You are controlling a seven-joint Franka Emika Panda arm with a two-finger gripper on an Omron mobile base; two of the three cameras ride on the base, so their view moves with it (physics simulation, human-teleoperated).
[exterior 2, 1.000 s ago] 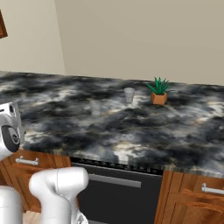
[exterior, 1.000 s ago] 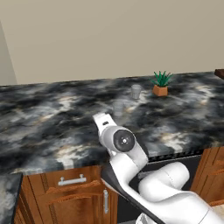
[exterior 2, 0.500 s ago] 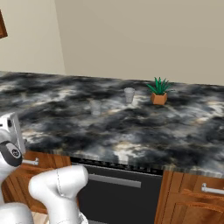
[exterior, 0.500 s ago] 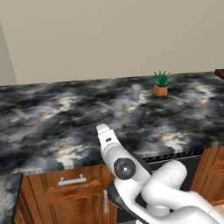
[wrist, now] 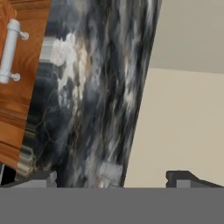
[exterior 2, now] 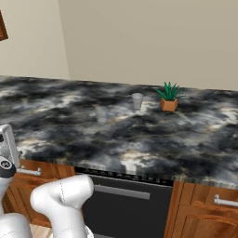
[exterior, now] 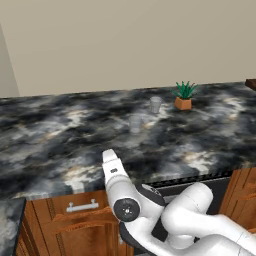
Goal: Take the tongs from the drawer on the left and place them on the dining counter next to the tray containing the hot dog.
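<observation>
Up front in the left base view, the white arm bends low before the long black-and-grey marbled stone counter (exterior: 60, 145). Beneath the counter edge at the left sits the wide reddish-brown wooden drawer (exterior: 70, 210) with its short horizontal silver bar handle (exterior: 82, 205), pushed in flush. On the stone stand two small clear glass cups, one (exterior: 135, 124) nearer the arm and one (exterior: 156, 104) farther back, and beside the far one a green spiky plant in a small orange pot (exterior: 183, 96).

From the right base view, the same drawer handle (exterior 2: 29, 171) peeks out at the left just behind the arm, with a black oven front (exterior 2: 125, 209) to its right under the counter.

Looking along the hand view, rolled sideways, the drawer front (wrist: 17, 83) and its silver handle (wrist: 9, 50) lie at the upper left, the marbled stone beside them. The gripper (wrist: 111, 179) shows two dark tips set well apart, nothing between them. I cannot see the tongs; the drawer is closed.
</observation>
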